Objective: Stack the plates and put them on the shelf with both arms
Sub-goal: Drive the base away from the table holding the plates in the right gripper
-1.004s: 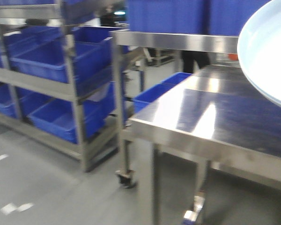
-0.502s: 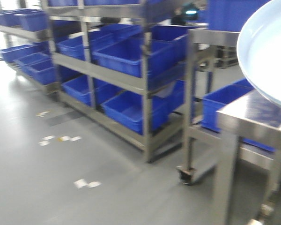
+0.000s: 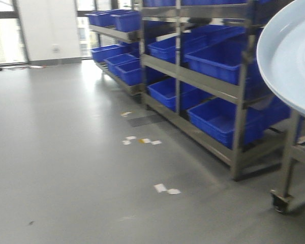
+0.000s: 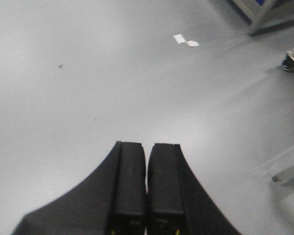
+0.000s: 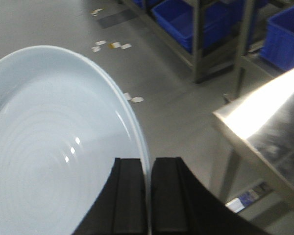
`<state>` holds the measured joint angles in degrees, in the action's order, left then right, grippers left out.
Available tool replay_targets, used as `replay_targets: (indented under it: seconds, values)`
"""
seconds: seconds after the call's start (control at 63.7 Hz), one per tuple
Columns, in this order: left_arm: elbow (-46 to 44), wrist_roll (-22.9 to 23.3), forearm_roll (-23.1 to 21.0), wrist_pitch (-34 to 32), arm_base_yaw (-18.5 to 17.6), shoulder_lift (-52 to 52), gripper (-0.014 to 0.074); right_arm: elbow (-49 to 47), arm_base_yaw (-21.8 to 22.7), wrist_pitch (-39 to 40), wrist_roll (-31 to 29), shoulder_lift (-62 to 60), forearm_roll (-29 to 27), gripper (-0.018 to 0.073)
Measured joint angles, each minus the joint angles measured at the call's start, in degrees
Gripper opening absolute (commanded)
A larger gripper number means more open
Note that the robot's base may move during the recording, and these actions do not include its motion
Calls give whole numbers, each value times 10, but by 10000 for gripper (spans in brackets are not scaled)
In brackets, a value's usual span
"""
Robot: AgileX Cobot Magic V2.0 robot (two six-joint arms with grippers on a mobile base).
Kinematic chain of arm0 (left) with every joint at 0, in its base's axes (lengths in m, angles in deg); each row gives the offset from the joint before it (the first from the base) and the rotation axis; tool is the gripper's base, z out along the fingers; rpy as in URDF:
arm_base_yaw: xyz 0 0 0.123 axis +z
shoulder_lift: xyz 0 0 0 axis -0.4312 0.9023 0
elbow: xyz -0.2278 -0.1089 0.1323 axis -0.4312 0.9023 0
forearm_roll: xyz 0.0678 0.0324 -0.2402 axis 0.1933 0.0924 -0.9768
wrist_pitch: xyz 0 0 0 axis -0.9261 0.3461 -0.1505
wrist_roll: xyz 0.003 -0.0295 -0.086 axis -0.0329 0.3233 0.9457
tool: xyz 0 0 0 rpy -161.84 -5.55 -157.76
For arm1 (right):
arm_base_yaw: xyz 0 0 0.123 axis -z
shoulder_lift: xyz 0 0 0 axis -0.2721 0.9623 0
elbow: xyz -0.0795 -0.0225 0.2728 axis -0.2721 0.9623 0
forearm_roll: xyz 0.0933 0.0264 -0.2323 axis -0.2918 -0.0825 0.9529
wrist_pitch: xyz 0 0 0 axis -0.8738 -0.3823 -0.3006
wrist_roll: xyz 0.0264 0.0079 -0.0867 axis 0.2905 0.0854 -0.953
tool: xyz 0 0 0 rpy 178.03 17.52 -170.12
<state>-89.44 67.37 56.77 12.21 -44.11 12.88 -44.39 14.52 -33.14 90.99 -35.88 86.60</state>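
Pale light-blue glossy round plate (image 5: 54, 147) sits pinched by its rim in my right gripper (image 5: 148, 164). The two black fingers (image 5: 130, 196) are closed on the edge at its right side, so the dish spreads away to the left of the gripper with its shallow face turned toward the wrist camera. Being round, it has no long axis. In the front view the plate (image 3: 290, 56) fills the upper right corner, held in the air and tilted, its face toward the camera and its right part cut off by the frame. Whether a second plate lies against it I cannot tell. My left gripper (image 4: 147, 147) hangs over grey floor (image 4: 112, 73) with its fingers pressed together on nothing. The multi-tier stainless steel rack (image 3: 203, 84), loaded with blue plastic crates (image 3: 221, 122), stands ahead, beyond the plate's left edge in the front view. A brushed-steel table (image 5: 269, 132) has its corner just right of my right gripper, lower than the plate. To the left the floor runs wide and open, dotted with small white tape scraps (image 3: 166, 189).
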Motion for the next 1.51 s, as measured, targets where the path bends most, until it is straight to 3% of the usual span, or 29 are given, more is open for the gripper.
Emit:
replay_targets:
  seconds: [1.506]
  values:
    - [0,0,0,1,0,0,88,0,0,0,0,0,0,49]
